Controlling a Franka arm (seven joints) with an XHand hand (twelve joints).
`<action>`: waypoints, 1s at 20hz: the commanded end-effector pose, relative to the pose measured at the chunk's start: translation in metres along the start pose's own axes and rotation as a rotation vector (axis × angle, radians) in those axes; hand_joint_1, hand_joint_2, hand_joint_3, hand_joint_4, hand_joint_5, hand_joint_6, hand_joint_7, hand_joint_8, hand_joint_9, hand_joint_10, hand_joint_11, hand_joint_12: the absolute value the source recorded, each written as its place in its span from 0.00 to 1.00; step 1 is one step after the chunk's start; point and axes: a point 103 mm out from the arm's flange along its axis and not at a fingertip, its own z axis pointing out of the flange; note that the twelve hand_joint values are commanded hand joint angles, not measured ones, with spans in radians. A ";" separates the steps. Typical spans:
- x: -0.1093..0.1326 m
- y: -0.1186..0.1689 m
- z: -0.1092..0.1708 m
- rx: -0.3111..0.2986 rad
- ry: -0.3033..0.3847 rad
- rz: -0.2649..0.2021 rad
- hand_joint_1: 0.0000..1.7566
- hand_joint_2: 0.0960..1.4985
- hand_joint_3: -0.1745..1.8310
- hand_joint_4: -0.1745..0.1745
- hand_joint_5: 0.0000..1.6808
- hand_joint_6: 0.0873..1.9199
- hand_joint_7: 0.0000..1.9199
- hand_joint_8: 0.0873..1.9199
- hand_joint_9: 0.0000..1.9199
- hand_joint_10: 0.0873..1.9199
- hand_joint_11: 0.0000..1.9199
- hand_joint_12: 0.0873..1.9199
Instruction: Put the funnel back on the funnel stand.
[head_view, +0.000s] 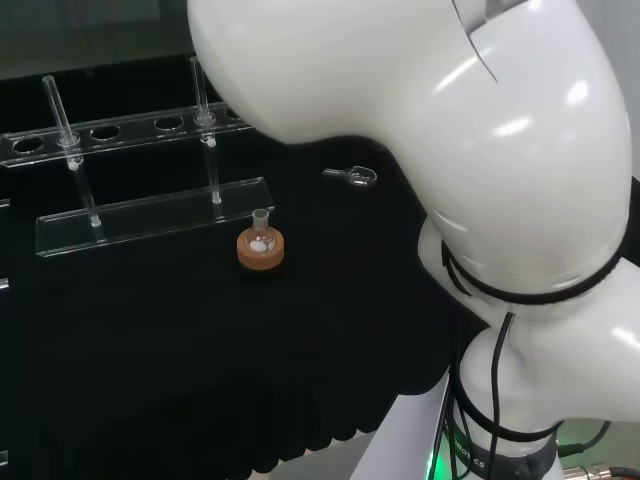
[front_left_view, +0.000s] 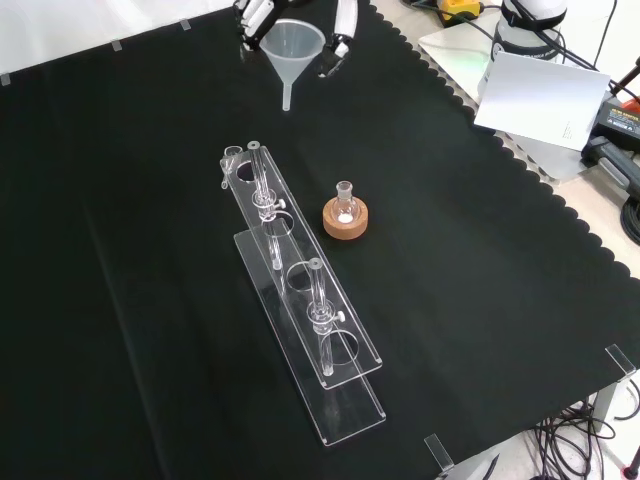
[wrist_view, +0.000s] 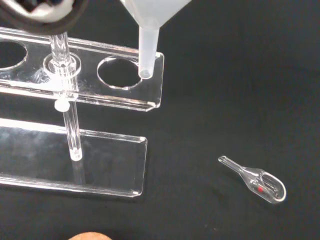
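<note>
- Translucent white plastic funnel (front_left_view: 290, 45) hangs spout down at the top of your front view, held in the black and white hand (front_left_view: 340, 40), whose fingers curl round its rim on both sides.
- Your wrist view brings the spout tip (wrist_view: 146, 55) over the end hole of the clear acrylic funnel stand (wrist_view: 90, 80), near the hole's edge; whether it has entered, you cannot tell.
- Front view puts a small glass flask on a cork ring (front_left_view: 345, 218) just right of the stand.
- Wrist view also gives you a small clear glass scoop (wrist_view: 255, 181) lying on the black cloth (wrist_view: 240, 75), well apart from the stand.
</note>
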 end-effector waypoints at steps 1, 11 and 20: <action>0.004 0.031 0.003 -0.008 0.016 -0.056 0.48 0.49 0.39 0.38 0.42 0.37 0.39 0.37 0.59 0.17 0.39 0.58; 0.015 0.069 0.032 -0.007 0.058 -0.124 0.48 0.49 0.39 0.38 0.42 0.37 0.39 0.37 0.59 0.17 0.39 0.58; 0.015 0.091 0.042 -0.011 0.085 -0.130 0.48 0.49 0.39 0.38 0.42 0.37 0.39 0.37 0.59 0.17 0.40 0.58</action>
